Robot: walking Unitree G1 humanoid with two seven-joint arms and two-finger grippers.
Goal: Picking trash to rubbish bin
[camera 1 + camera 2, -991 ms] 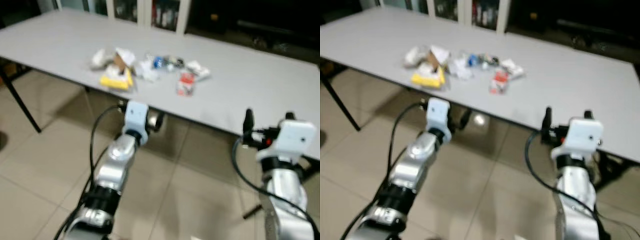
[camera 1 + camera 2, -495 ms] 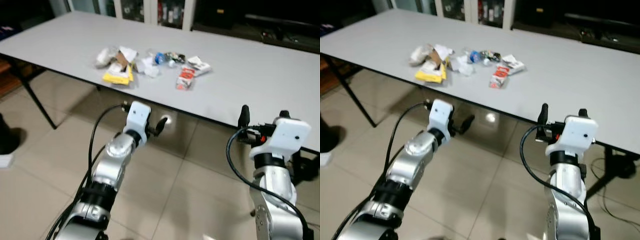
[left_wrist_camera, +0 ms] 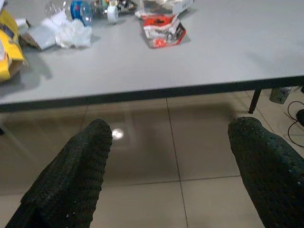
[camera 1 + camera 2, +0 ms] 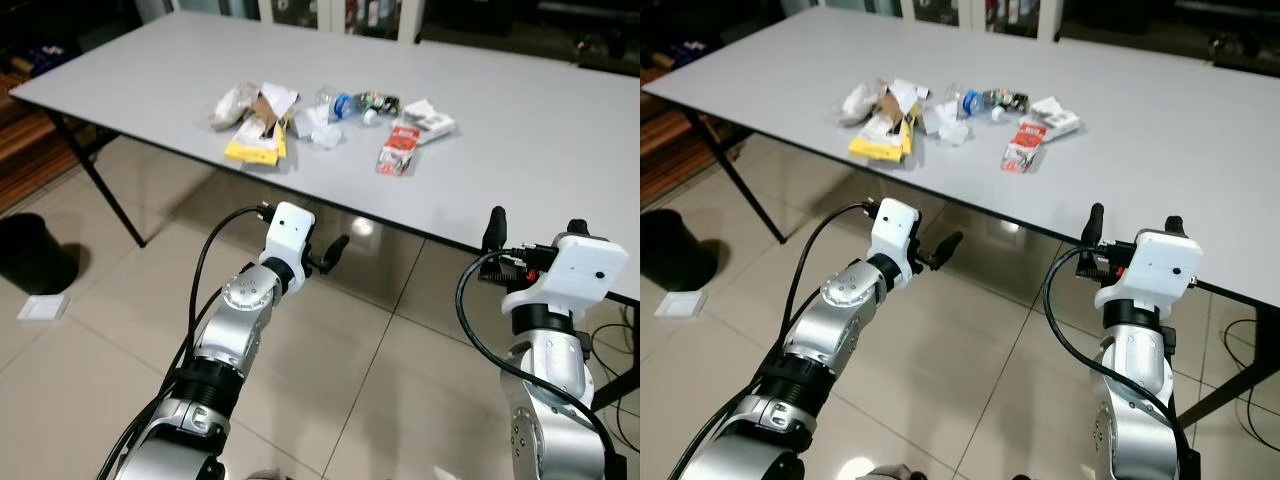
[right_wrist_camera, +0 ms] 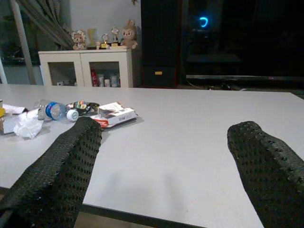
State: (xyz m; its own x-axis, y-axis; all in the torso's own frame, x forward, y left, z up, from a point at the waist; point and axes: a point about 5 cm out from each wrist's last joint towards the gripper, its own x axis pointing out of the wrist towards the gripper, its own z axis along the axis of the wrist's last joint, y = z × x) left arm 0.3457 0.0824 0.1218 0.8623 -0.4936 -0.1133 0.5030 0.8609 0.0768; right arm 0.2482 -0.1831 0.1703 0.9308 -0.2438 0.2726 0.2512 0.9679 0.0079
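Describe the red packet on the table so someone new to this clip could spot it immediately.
On the long grey table, a cluster of trash sits near the front edge. The red packet lies flat at the cluster's right end, just in front of a white box. It is the only red piece, set apart from the yellow wrapper at the left.

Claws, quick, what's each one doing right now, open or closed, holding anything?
Left claw: open, empty, just short of the table edge, slightly higher than the tabletop.
Right claw: open, empty, higher than the tabletop's near edge.
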